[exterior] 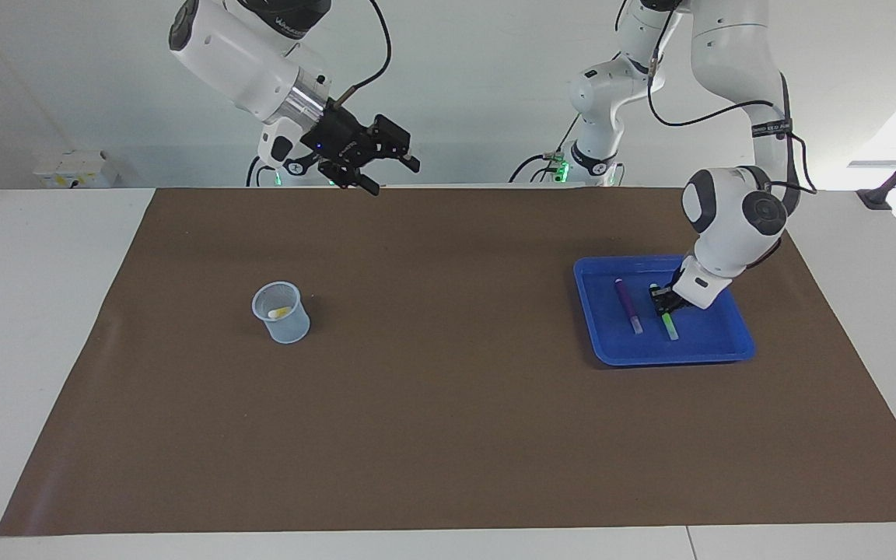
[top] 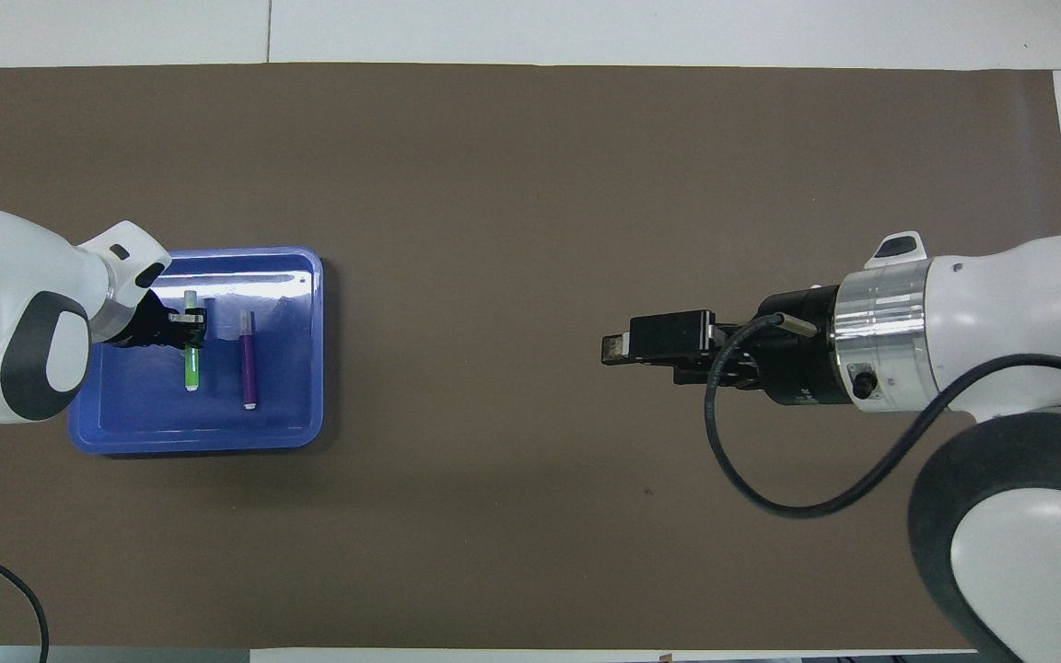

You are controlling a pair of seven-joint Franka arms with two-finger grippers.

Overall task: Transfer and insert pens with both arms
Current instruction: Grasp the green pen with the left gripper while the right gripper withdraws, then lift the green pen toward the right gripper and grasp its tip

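Note:
A blue tray (exterior: 697, 348) (top: 291, 405) lies toward the left arm's end of the table. The purple pen (exterior: 628, 306) (top: 248, 359) lies flat in it. Beside that pen, my left gripper (exterior: 662, 299) (top: 188, 330) is down in the tray, shut on the green pen (exterior: 670, 325) (top: 191, 373) near its pale end. I cannot tell whether that pen is off the tray floor. The yellow pen (exterior: 280, 313) rests inside a translucent cup (exterior: 282, 315) toward the right arm's end. My right gripper (exterior: 392, 177) (top: 618, 348) hangs open and empty, high over the mat, and the right arm hides the cup from overhead.
A brown mat (exterior: 448, 404) (top: 512, 184) covers most of the white table. Two smaller arm bases with green lights (exterior: 561, 167) stand at the robots' edge. A pale box (exterior: 75, 169) sits beyond the table's edge at the right arm's end.

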